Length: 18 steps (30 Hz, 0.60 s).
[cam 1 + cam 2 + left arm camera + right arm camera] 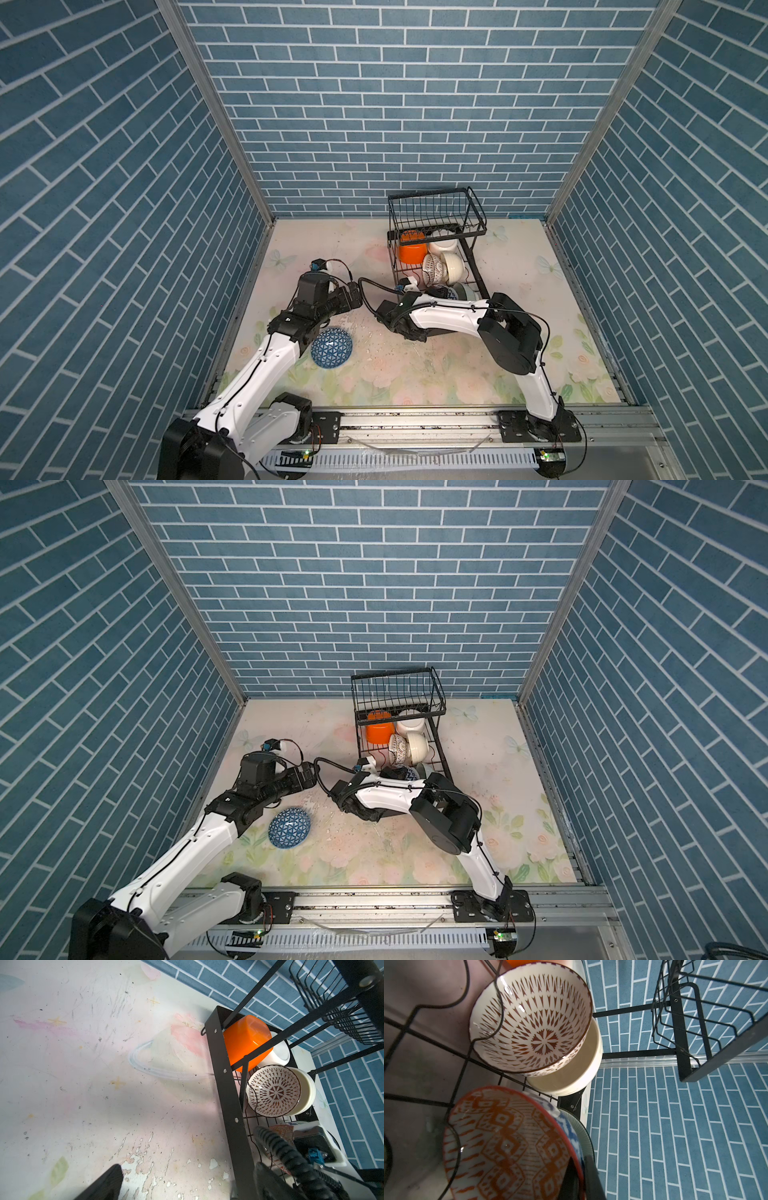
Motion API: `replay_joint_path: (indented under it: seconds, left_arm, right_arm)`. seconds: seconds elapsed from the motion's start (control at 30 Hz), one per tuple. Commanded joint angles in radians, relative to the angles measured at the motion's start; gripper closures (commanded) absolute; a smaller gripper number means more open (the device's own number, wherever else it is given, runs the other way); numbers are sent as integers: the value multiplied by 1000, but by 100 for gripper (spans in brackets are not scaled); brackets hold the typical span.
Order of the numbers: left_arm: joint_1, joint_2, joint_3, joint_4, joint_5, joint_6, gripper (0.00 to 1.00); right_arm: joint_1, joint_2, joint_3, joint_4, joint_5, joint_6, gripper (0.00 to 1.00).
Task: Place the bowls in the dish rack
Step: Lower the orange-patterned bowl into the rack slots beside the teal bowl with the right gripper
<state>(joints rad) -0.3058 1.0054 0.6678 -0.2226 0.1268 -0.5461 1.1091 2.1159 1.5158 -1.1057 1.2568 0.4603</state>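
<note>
- While the dish rack stands toward the back of the floral table, right of centre, its raised wire basket holds nothing; bowls sit on edge in the long lower tier.
- At the far end of that tier lie an orange bowl and a white bowl side by side; nearer stand a brown-patterned bowl and a cream bowl nested close behind it.
- Nearest the robot, an orange-patterned bowl leans among the divider wires, with a blue-patterned bowl and a ribbed pale green bowl stacked behind it.
- Right tool: closed, pinching the rim of the orange-patterned bowl, one finger inside and one outside.
- Left tool: held above the table just left of the rack, fully open and empty.
- One blue triangle-patterned bowl sits upright on the table, beside the left arm, well apart from the rack.
</note>
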Motion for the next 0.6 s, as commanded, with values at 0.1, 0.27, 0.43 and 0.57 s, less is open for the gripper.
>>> replay_joint_path:
  seconds: [0.1,0.27,0.43,0.57]
  left_arm:
    - [4,-4,-23,15,17,7,0]
    - [4,-10,-24,-4,10,10,0]
    - [5,-11,-27,-11,2,11,0]
    - [6,-11,-28,-18,-2,12,0]
  right_arm:
    - [21,40,19,-40,-169,90,97]
    - [20,36,19,-43,-184,101,85]
    - [21,41,28,-60,-194,120,78]
    - [19,42,35,-77,-191,133,71]
